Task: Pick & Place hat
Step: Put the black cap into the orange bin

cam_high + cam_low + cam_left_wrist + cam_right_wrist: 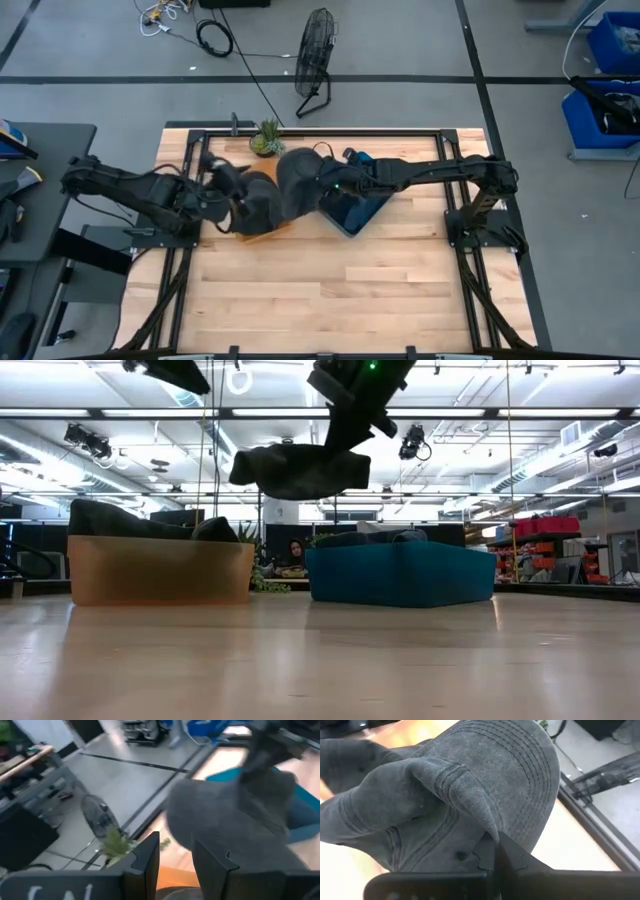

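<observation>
1. Hanging above the table, the grey hat sits pinched in the right end effector, between orange bin and teal bin.
2. Left end effector fingers spread, holding nothing.
3. No readable writing.

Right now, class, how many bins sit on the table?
2: an orange bin under the left arm, a blue bin below the right arm. None seem hidden.

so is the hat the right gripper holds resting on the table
No, in the low view the hat hangs from the right gripper well above the table.
</observation>
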Controlling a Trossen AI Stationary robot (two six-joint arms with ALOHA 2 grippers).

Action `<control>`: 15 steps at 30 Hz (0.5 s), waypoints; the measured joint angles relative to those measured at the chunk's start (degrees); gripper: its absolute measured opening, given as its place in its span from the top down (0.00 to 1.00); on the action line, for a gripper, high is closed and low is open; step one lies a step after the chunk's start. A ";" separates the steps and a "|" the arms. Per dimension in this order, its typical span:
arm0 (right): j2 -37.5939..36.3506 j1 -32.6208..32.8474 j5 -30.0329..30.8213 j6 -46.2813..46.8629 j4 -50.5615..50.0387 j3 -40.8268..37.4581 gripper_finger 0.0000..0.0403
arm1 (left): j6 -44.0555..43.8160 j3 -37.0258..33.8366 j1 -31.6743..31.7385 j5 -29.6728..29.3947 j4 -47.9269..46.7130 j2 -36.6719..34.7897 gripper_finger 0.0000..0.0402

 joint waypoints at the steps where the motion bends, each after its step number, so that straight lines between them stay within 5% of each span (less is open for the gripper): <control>1: 0.00 0.01 0.66 0.20 0.04 0.00 0.99 | 1.69 0.00 0.57 1.52 1.50 0.87 0.71; 8: 0.00 0.13 1.34 2.57 0.42 0.00 0.99 | 16.21 0.02 5.80 13.41 15.36 7.77 0.68; 15: 0.00 0.11 5.15 10.53 0.85 0.00 0.99 | 19.65 0.02 10.41 18.42 20.98 13.70 0.54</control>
